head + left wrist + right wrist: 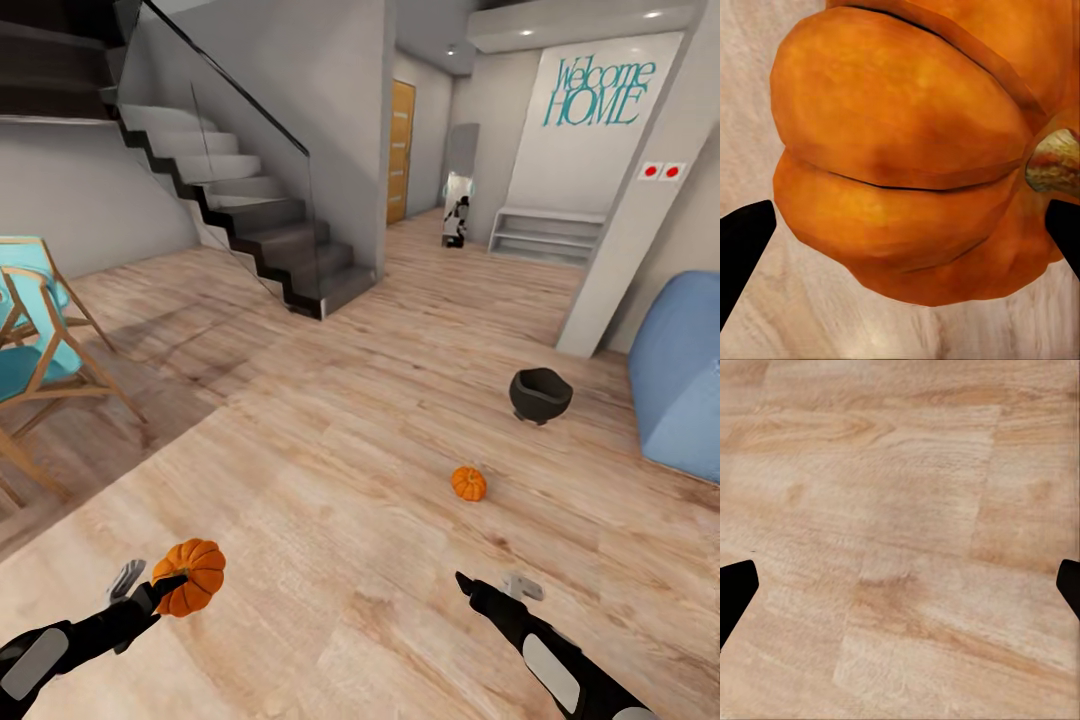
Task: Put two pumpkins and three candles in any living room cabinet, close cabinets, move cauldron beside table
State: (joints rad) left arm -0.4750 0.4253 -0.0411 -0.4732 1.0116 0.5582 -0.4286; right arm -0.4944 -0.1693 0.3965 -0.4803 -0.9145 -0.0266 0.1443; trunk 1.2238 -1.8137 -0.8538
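Head view, lower left of frame: left claw pinching a ribbed orange pumpkin with a short brownish stem, lifted off the pale wood-plank floor. Left wrist view: the held pumpkin sits between the two black fingertips, stem at the frame's right edge, floor planks behind it.

Lower right of frame: right claw spread, nothing between its fingers, hanging above the floor. Right wrist view: black fingertips at the two side edges, well apart, bare planks between them.

Second, smaller ribbed orange pumpkin on the floor, right of centre, upright. Round-bellied matte black cauldron on the floor further up and right of it, apart from the pumpkin, near a rounded blue upholstered seat at the right edge.

Background: dark stepped staircase with glass balustrade, upper left. Turquoise chair on a light wooden frame, left edge. White wall panel with teal "Welcome HOME" lettering, upper right, low white shelf below it. Orange-brown door in the far hallway.
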